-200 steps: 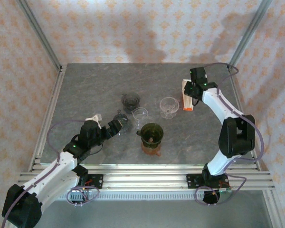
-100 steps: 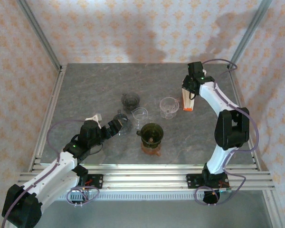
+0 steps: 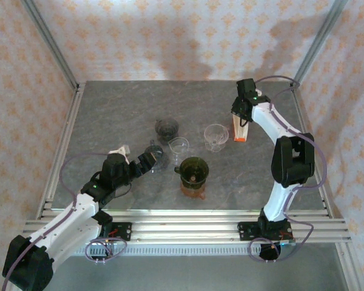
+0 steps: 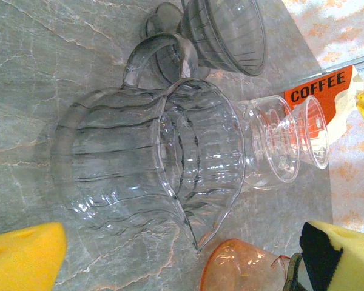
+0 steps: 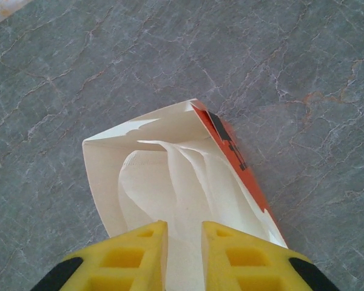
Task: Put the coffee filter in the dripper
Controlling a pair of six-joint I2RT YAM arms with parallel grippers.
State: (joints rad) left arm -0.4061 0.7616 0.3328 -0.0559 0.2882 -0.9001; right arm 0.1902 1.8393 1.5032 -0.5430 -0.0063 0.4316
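My right tool (image 5: 183,233) sat nearly together astride the filter (image 5: 151,176) in its box (image 5: 230,148), grip unclear to me; it might slip or drag several out. Left tool (image 4: 182,254) gaped, facing the dripper (image 4: 151,157).

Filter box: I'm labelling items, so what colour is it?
The filter box is orange with black COFFEE lettering, best seen in the left wrist view.

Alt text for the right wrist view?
Yellow jaws of the right gripper stand narrowly apart, straddling white coffee filters that sit in an open white-and-orange box. The box is on a grey marbled table.
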